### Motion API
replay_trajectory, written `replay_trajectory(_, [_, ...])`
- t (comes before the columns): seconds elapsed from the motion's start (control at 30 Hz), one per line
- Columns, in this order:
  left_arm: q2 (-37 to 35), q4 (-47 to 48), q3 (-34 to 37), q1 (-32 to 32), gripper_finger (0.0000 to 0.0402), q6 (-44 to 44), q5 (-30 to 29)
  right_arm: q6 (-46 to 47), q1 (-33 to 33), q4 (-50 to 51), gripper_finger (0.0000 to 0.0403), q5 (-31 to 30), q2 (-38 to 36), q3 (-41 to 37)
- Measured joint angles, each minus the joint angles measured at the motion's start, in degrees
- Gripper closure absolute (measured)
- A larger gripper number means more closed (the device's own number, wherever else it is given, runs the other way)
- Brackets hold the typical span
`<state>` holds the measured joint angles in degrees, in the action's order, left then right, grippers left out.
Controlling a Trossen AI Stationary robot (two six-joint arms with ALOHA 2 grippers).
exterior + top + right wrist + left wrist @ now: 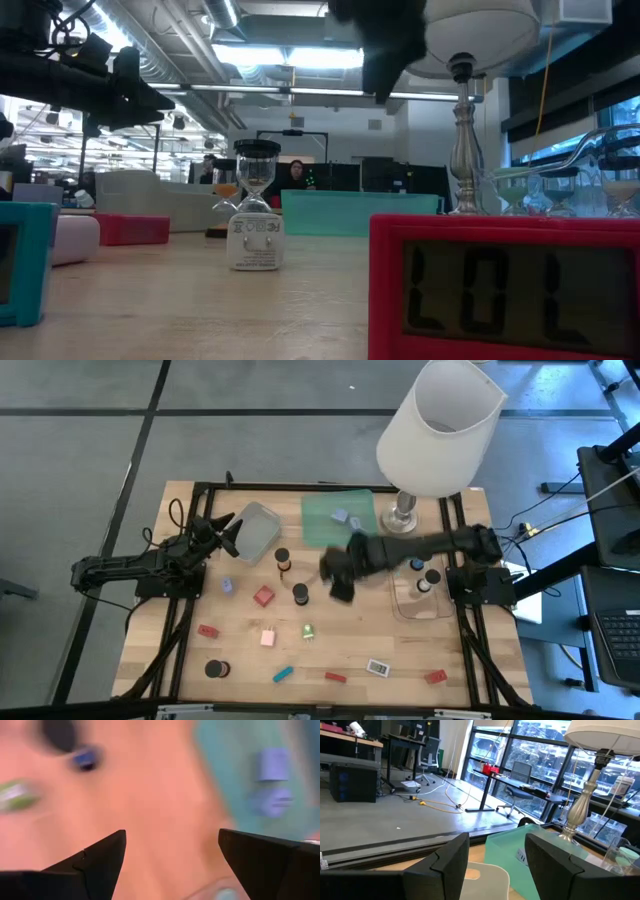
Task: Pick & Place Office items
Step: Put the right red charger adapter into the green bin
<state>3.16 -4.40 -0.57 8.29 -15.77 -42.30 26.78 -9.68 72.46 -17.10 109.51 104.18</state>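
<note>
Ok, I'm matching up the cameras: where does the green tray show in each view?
High view: green tray at the table's far middle, left of the lamp stem.
Low view: teal band at mid-picture, left of the lamp stem.
Left wrist view: lower middle; lamp stem to its right.
Right wrist view: blurred, upper right; no lamp.

Readable text in the low view
A red display block [503,288] shows "LOL" on its grey screen; the white charger's [254,243] small print is illegible.
</note>
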Motion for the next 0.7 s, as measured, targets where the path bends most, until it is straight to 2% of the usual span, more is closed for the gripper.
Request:
replay_trajectory(0.1, [0.0,0.0,0.0,0.0,0.021,0.0,0.0,4.8,-6.8,-0.5,0.0083,-0.3,0.0,0.0])
replay_trajectory(0.17, [0.0,0.1,0.0,0.0,0.0211,0.0,0.0,8.7,-10.9,-0.2,0.0083,-2.8,0.0,0.0])
replay_trajectory(0.3, [0.0,0.0,0.0,0.0,0.0212,0.0,0.0,18.6,-17.0,0.1,0.0083,-4.8,0.0,0.0])
replay_trajectory(0.47, [0.0,0.0,0.0,0.0,0.021,0.0,0.0,31.9,-21.2,1.8,0.0083,-4.1,0.9,0.0])
replay_trajectory(0.7, [0.0,0.2,0.0,0.0,0.0211,0.0,0.0,42.1,-24.8,3.3,0.0083,-0.8,4.5,0.0])
